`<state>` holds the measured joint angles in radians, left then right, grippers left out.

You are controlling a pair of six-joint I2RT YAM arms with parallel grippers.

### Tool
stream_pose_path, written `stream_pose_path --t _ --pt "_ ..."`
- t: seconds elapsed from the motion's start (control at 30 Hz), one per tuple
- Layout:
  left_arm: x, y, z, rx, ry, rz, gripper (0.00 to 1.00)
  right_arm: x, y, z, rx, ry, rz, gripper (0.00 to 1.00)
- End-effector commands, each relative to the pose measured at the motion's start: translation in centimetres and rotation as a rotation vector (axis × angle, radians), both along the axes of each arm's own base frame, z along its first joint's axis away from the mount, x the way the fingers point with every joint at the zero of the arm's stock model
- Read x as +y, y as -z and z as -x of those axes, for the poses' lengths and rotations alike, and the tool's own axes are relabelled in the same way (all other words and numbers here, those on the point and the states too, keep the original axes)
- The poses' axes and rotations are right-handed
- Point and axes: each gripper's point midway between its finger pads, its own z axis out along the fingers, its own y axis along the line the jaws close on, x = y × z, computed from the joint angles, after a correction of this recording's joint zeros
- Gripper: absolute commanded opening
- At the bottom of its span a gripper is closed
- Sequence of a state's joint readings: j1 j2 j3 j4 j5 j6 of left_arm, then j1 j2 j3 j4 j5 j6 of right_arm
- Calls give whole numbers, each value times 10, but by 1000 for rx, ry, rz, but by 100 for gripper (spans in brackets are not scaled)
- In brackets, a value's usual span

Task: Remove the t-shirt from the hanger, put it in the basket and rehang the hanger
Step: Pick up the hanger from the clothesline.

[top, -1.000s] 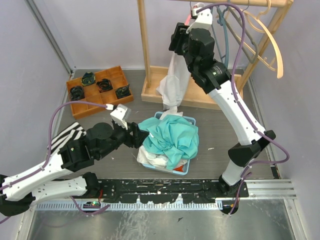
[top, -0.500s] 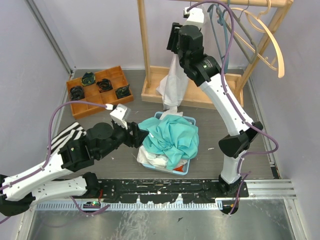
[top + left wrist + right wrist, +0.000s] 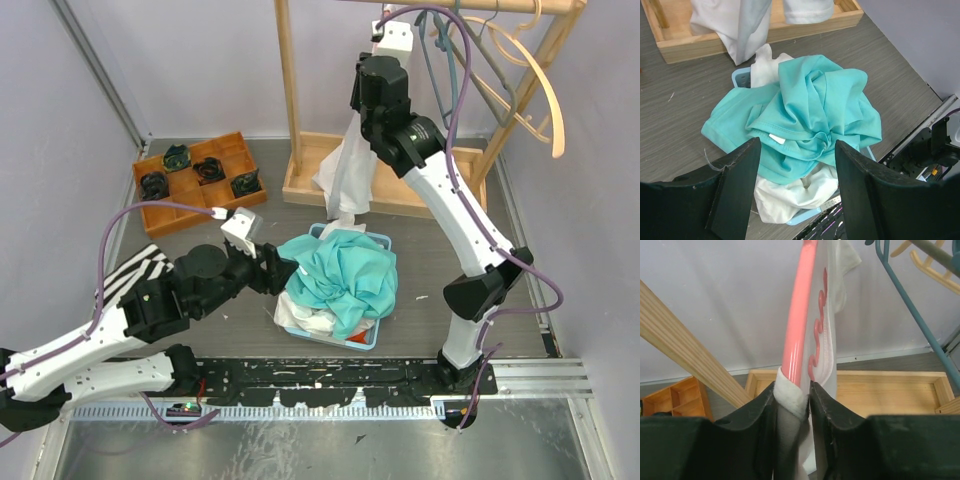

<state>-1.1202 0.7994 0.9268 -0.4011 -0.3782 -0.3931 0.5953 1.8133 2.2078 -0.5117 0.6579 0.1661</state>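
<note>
A white t-shirt (image 3: 345,170) hangs from a pink hanger (image 3: 799,315) on the wooden rack. Its collar (image 3: 791,396) is folded over the hanger's arm. In the right wrist view my right gripper (image 3: 792,390) is closing on that collar, with cloth and hanger arm between its jaws. From above, the right gripper (image 3: 360,118) sits high against the top of the shirt. My left gripper (image 3: 797,165) stands open, with nothing in it, over a blue basket (image 3: 737,76) heaped with a teal garment (image 3: 810,110) and white cloth. From above, the left gripper (image 3: 280,272) is at the basket's left side.
The rack's upright (image 3: 290,90) and wooden base (image 3: 300,185) stand behind the basket (image 3: 365,340). A teal hanger (image 3: 905,295) and wooden hangers (image 3: 540,70) hang to the right. A wooden tray (image 3: 160,215) with black parts is back left. Striped cloth (image 3: 135,270) lies at the left.
My right gripper has shifted a little right along the rail and its jaws have narrowed onto the shirt's collar. The left arm has not moved.
</note>
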Motion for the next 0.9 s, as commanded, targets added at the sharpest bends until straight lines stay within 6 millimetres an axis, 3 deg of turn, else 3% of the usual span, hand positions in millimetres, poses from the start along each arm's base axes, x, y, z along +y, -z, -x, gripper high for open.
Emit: stream_pose_path --t 0.0,0.17,0.3,0.5,0.87 --pt "-3 -5 -3 -15 -13 29 68 -24 -42 20 -91 44 -24 33" --pt "-4 -5 -4 -11 -14 31 68 -30 -44 22 -95 60 0 19" --pt "-5 -7 -4 -12 -15 37 68 -38 -49 25 -106 78 25 13" --pt "-4 -13 -4 -19 -20 54 67 -53 -69 35 -171 95 47 2" --pt "-4 -18 -5 -25 -22 65 67 -62 -115 58 -336 -4 33 1"
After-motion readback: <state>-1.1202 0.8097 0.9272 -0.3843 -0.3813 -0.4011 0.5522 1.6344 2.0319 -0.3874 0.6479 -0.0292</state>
